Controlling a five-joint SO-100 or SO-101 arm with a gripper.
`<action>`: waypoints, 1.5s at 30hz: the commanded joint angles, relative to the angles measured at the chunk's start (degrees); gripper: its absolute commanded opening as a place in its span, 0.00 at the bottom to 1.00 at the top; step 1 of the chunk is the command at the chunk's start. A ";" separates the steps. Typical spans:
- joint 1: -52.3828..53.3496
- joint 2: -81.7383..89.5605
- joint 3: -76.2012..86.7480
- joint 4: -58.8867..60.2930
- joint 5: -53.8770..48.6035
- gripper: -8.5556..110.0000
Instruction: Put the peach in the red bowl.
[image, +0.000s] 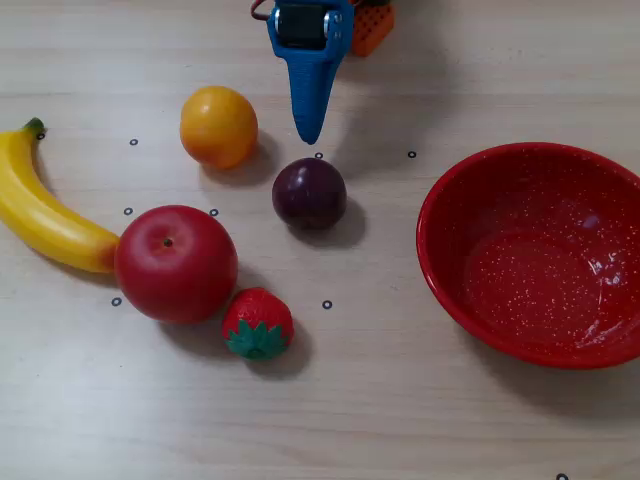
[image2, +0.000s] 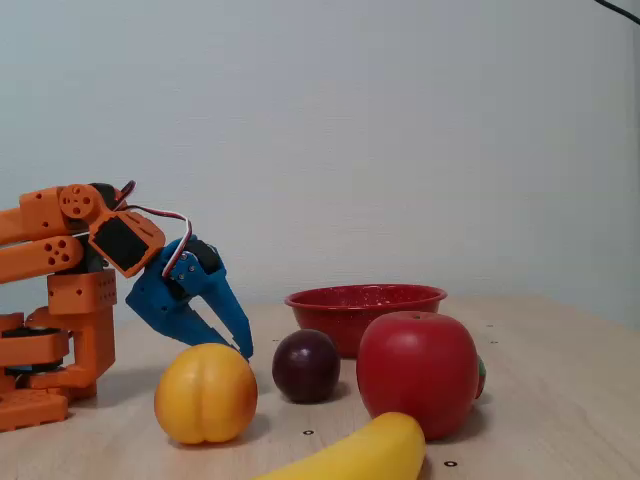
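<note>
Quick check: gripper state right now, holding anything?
Gripper: looks closed and empty, raised above the table; the peach sits untouched beside it in the overhead view.

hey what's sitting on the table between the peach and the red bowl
In the overhead view, the dark plum sits between the peach and the red bowl, touching neither; otherwise bare table.

In the fixed view the apple (image2: 417, 372) hides most of the strawberry (image2: 481, 377); the frame crops the banana (image2: 350, 455).
</note>
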 joint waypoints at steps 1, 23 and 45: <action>0.44 0.88 0.26 -1.14 -0.70 0.07; 0.35 0.88 0.26 -1.14 -0.62 0.07; -10.11 -36.56 -40.87 4.57 8.79 0.07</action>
